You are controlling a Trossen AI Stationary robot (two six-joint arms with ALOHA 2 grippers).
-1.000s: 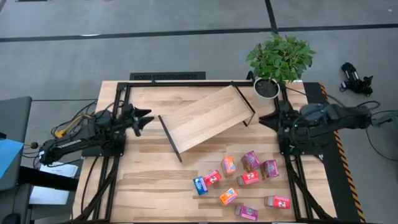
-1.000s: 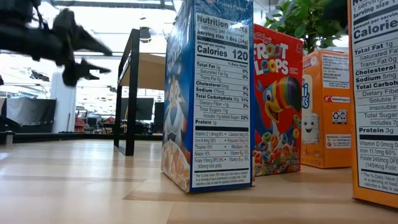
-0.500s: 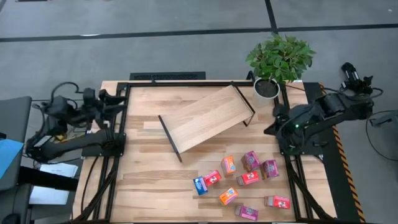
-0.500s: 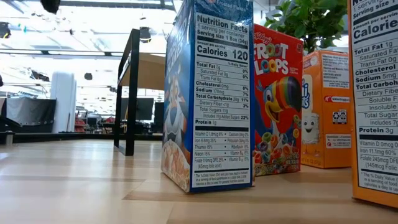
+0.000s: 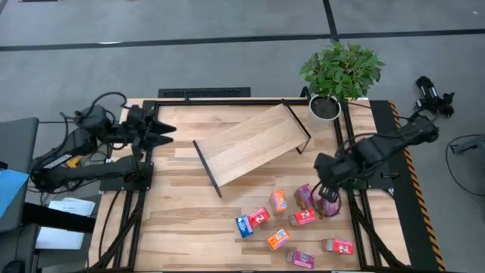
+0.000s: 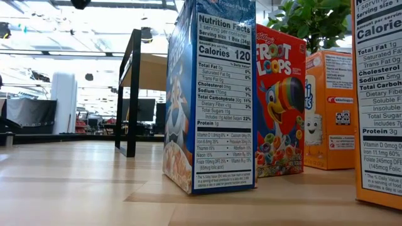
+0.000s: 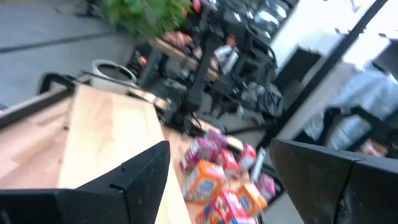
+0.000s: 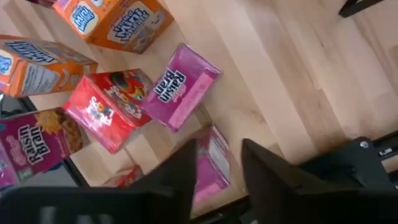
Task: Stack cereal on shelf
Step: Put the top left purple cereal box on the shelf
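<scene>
Risk sits with the right pincer (image 5: 327,199), which hangs directly above a magenta cereal box (image 5: 329,205) at the far-right edge of the cluster on the bench (image 5: 174,220). In the right wrist view its 2 fingers (image 8: 177,177) stand narrowly apart, straddling that box (image 8: 211,163) but not yet closed on it. Another magenta box (image 8: 180,87) and a red box (image 8: 109,107) lie just beyond the fingertips, so a descent slightly off line could nudge them or tip the target. A shallow grip on thin cardboard may also slip, I judge. The shelf (image 5: 250,142) lies askew, well away from this pincer toward the middle of the bench, empty of boxes. The left pincer (image 5: 163,129) is moving, partly open, at the far-left bench edge.
</scene>
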